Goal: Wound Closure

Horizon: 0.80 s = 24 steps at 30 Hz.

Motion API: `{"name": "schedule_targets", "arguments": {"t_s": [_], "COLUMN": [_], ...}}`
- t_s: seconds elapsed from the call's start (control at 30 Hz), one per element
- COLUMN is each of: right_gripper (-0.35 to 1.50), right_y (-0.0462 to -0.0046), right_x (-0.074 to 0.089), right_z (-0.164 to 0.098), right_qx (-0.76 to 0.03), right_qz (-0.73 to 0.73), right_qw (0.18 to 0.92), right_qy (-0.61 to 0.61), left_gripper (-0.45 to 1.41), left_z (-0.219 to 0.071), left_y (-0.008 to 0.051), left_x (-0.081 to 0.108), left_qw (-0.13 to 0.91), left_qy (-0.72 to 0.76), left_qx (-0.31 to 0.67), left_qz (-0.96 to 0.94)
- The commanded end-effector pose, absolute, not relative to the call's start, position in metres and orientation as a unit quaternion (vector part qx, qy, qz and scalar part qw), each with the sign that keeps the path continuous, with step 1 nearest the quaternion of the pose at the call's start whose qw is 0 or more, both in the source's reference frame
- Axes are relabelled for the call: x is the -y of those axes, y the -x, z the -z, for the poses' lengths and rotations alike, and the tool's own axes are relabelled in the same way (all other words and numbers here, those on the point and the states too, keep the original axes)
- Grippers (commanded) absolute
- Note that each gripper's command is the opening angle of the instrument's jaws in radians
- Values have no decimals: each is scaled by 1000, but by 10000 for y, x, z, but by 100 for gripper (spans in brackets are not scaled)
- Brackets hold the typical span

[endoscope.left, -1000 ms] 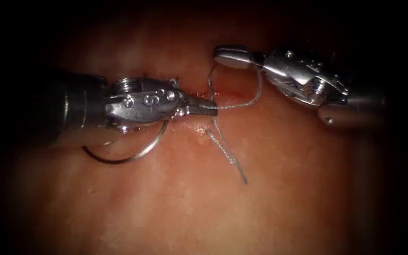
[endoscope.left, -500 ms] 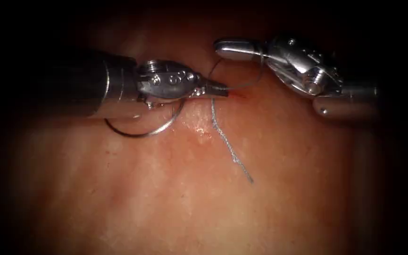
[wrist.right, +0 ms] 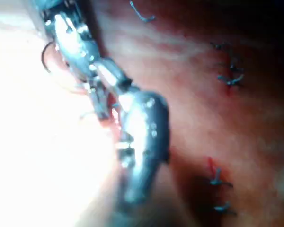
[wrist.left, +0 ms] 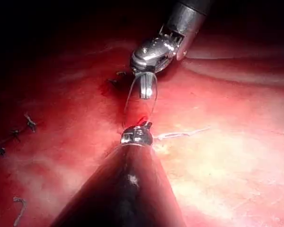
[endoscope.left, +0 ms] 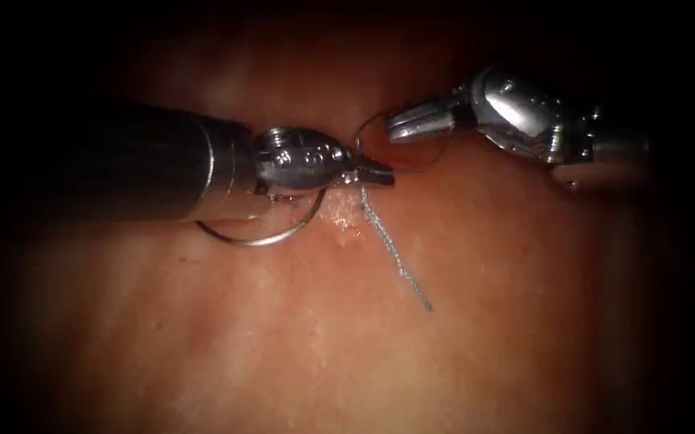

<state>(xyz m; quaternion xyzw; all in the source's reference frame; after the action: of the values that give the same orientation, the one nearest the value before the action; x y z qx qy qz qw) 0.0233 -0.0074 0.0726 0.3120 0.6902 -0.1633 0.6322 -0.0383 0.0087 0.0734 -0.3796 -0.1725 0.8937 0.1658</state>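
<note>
My left tool (endoscope.left: 379, 175) comes in from the left, its jaws shut on the thread right at the cut (endoscope.left: 402, 166). From there the thread (endoscope.left: 361, 133) loops around my right tool (endoscope.left: 397, 126), whose jaws are shut and hold nothing. In the left wrist view the same loop (wrist.left: 128, 97) hangs around the right tool (wrist.left: 146, 90) above my left jaws (wrist.left: 138, 134). A frayed thread tail (endoscope.left: 399, 269) lies down the tissue (endoscope.left: 323, 345). The curved needle (endoscope.left: 271, 239) shows under the left tool's wrist, left of the cut, outside the tissue and in neither tool's jaws.
Finished stitches (wrist.left: 28, 123) sit along the cut away from the tools, and more knots (wrist.right: 229, 78) appear in the right wrist view. A loose cut end of thread (wrist.left: 19, 208) lies on the tissue. Red fluid wets the cut by the left jaws.
The left tool moved right and up with the thread, the needle trailing along. The right tool's jaws dipped down toward it. The loop around them grew smaller.
</note>
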Motion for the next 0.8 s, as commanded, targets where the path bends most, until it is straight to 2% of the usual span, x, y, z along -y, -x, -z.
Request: {"name": "schedule_targets", "arguments": {"t_s": [0.03,0.07,0.2,0.8], "right_gripper": [-10,2,10,10], "right_y": [-240,-241,-246,-256], "right_x": [72,73,78,128], "right_z": [-728,-727,-723,-726], "right_qx": [-685,-681,-666,-549], "right_qz": [179,188,220,414], "right_qw": [632,631,630,635], "right_qy": [-315,-320,-334,-352], "left_gripper": [-45,-45,-45,-45], "left_z": [-739,-739,-739,-741], "left_y": [389,389,391,393], "left_x": [-93,-93,-93,-91], "left_qw": [164,164,163,159], "left_qy": [381,381,382,379], "left_qx": [172,172,172,177], "left_qz": [-893,-893,-893,-894]}}
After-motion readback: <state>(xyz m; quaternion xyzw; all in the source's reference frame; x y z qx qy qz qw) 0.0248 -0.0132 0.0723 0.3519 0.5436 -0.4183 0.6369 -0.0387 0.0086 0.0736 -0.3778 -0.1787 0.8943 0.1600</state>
